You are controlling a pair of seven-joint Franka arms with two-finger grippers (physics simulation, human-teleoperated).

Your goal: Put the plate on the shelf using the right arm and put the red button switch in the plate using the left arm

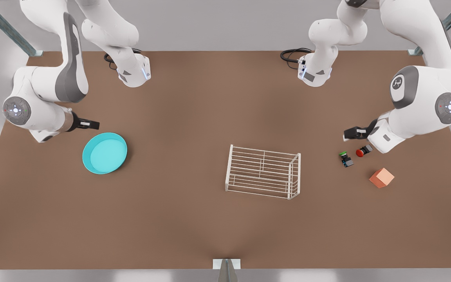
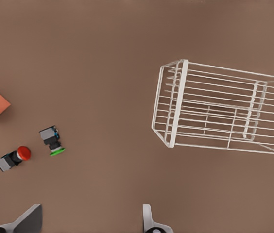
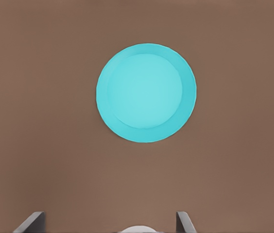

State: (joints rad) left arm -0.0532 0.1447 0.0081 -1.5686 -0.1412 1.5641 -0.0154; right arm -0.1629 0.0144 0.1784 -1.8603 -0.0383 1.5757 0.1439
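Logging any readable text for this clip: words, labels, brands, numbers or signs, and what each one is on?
No readable text.
Right-side arm in the front view: a small white emblem on a dark joint cap, a logo mark, not letters.
Plate, shelf, red button switch, green-capped switch, orange cube: no markings.

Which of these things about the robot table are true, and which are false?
1. The plate lies on the table, not on the shelf. True.
2. The red button switch sits in the plate. False: it lies on the table beside the green switch.
3. The left gripper is open and empty. True.
4. The right gripper grips the plate. False: it is open, apart from it.
5. The orange cube is inside the shelf. False: it is on the table.
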